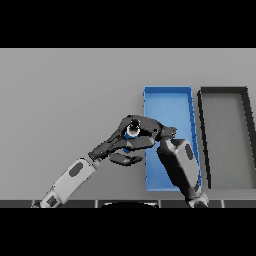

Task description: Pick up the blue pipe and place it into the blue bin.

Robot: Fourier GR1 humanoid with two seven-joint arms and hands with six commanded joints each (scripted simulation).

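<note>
The blue pipe [132, 131] is seen end-on, a small dark tube with a pale ring, held up just left of the blue bin [168, 102]. My right hand [151, 133] reaches in from the lower right across the bin's left wall, its fingers curled round the pipe. My left hand [113, 146] comes in from the lower left and lies against the pipe's left side, fingers stretched out and thumb spread below. The lower part of the pipe is hidden between the two hands.
A dark grey bin [225, 135] stands right of the blue bin, almost touching it. My right forearm [181, 169] covers the blue bin's near part. The grey table [65, 95] spreads to the left and behind.
</note>
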